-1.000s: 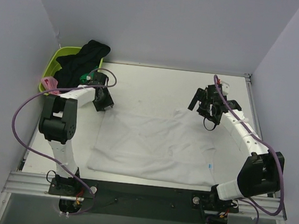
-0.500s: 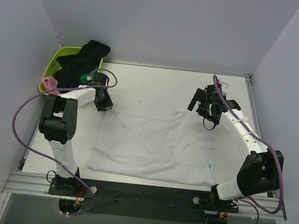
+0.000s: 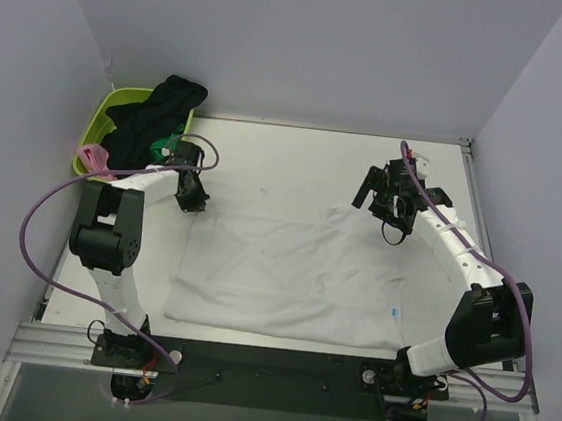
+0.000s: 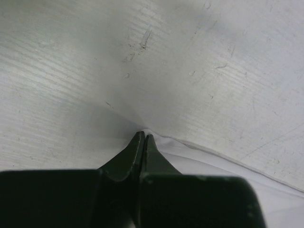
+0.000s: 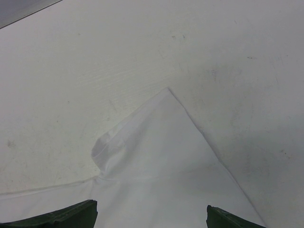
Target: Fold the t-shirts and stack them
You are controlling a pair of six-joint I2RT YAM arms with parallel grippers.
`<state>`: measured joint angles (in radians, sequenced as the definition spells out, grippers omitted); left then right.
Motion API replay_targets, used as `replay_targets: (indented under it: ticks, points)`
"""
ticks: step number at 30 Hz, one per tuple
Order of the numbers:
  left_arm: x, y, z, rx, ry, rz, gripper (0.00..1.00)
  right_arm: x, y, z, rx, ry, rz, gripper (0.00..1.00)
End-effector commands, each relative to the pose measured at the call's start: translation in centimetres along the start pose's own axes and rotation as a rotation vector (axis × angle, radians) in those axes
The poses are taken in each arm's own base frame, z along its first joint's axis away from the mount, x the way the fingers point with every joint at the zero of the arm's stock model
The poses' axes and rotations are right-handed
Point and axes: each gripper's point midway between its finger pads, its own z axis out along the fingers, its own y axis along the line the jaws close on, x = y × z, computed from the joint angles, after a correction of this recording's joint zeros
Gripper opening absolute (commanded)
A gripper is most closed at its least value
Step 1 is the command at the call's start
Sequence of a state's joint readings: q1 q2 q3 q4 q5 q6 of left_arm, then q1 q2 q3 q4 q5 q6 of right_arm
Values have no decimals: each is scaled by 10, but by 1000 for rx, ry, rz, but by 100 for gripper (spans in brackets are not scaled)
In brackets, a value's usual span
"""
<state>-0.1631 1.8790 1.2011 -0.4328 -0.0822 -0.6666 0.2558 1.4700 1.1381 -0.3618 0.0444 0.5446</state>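
A large white t-shirt [image 3: 285, 271] lies spread flat in the middle of the table. My left gripper [image 3: 193, 202] is at its far left corner, and in the left wrist view its jaws [image 4: 144, 136] are shut with the white cloth edge [image 4: 199, 159] pinched at the tips. My right gripper [image 3: 382, 207] hovers over the shirt's far right corner, open. In the right wrist view its fingertips [image 5: 71, 216] stand wide apart above the pointed white corner [image 5: 166, 142], touching nothing. A black t-shirt [image 3: 155, 115], a green one [image 3: 163, 145] and a pink one [image 3: 93, 158] sit in the basket.
The lime green basket [image 3: 109, 110] stands at the table's far left corner, just behind my left arm. Grey walls close in the table on three sides. A metal rail [image 3: 275, 366] runs along the near edge by the arm bases.
My left gripper's jaws have closed on the shirt's far left corner and shifted slightly nearer and to the left. The right arm has hardly moved.
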Motion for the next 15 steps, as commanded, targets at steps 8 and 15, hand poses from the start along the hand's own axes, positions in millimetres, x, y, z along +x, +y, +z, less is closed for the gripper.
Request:
replay_targets:
  ticks: [8, 15]
  points:
    - [7, 6, -12, -19, 2, 18, 0, 0, -10, 24, 57, 19, 20, 100]
    - [5, 5, -16, -12, -3, 20, 0, -27, -15, 60, 68, 33, 104, 98]
